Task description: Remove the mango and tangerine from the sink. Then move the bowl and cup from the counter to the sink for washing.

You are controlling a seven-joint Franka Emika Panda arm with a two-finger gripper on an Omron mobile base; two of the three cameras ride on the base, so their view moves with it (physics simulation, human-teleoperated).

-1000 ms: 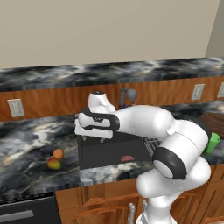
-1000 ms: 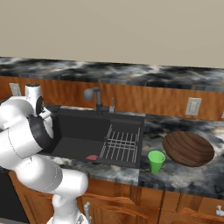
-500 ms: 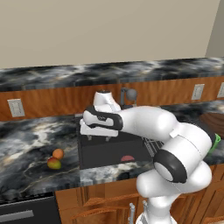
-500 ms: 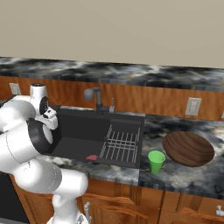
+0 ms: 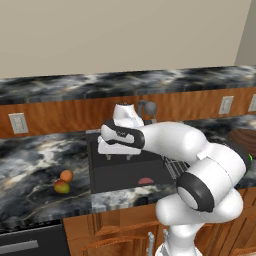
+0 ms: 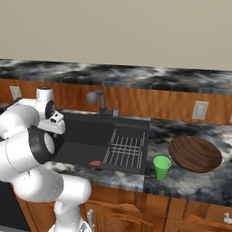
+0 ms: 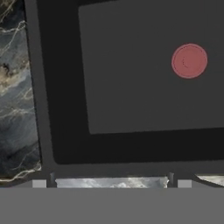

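Jaws spread wide and empty over the sink; bowl and cup waited on the counter to the right.

Bowl, wooden and shallow, sat on the counter right of the sink, with the green cup just beside its near-left edge, close to the basin's right rim. Gripper hung over the sink's left part, so both lay to its right, across the wire rack; cup judged the nearer. Cup stood upright, rim up. Mango and tangerine rested touching on the left counter, out of the basin, so fruit removal judged complete. Sink floor bare apart from a red drain disc. Room above the rack looked open for the crossing; faucet stood at the far edge.
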